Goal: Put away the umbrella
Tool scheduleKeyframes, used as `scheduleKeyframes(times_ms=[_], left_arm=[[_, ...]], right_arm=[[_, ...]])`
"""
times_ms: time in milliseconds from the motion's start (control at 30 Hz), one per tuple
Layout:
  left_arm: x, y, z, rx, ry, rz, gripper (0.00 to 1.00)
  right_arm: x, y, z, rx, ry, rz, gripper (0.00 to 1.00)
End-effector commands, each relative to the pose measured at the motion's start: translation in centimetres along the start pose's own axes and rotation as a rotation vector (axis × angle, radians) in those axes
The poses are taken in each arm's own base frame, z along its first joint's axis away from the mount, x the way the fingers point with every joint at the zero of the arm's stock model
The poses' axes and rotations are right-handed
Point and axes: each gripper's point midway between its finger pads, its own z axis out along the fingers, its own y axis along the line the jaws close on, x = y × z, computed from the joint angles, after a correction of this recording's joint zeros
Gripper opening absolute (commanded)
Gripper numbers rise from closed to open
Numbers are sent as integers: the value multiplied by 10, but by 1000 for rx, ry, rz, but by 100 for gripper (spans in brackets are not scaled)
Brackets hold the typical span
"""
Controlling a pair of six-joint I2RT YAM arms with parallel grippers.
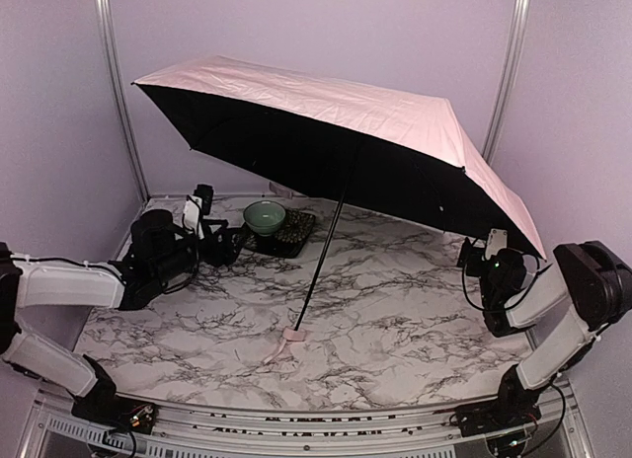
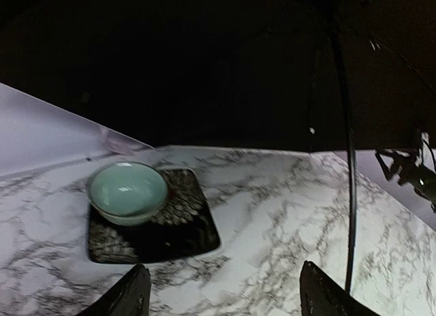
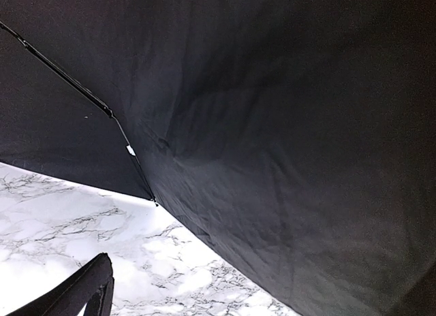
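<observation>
The umbrella (image 1: 326, 103) stands open on the marble table, pale pink outside and black inside. Its thin black shaft (image 1: 318, 266) slants down to the small pink handle (image 1: 293, 334), which rests on the table with its strap beside it. My left gripper (image 1: 202, 216) is open and empty at the back left, under the canopy's left edge; the left wrist view shows the shaft (image 2: 349, 193) to its right. My right gripper (image 1: 481, 249) sits under the canopy's right edge. Its wrist view shows black lining (image 3: 272, 125) close ahead and only one finger (image 3: 88, 292), set far out.
A pale green bowl (image 1: 265, 217) sits on a dark patterned square tray (image 1: 293, 233) at the back left, just ahead of the left gripper (image 2: 221, 299). The bowl (image 2: 128, 190) and tray (image 2: 184, 238) lie left of the shaft. Walls close the back and sides.
</observation>
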Motion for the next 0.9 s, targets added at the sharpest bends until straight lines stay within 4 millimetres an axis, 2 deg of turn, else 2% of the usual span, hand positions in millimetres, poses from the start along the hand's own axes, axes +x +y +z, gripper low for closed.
scheduleKeyframes(times_ms=[0, 200, 267, 400, 500, 667, 867], left_arm=[[66, -74, 20, 253, 213, -12, 78], [109, -148, 44, 508, 313, -11, 82], [120, -158, 50, 538, 335, -33, 82], [136, -156, 64, 518, 361, -64, 79], [139, -143, 75, 424, 351, -75, 60], [142, -149, 76, 442, 356, -63, 31], [140, -150, 76, 438, 353, -68, 9]], right_arm=[[-6, -4, 2, 15, -25, 2, 100], [-6, -3, 3, 9, -23, 1, 100], [-6, -3, 3, 11, -22, 0, 100], [-6, -3, 3, 10, -21, 0, 100], [-6, -3, 3, 10, -21, 0, 100], [-6, -2, 3, 7, -21, 0, 100], [-6, -2, 3, 8, -21, 0, 100]])
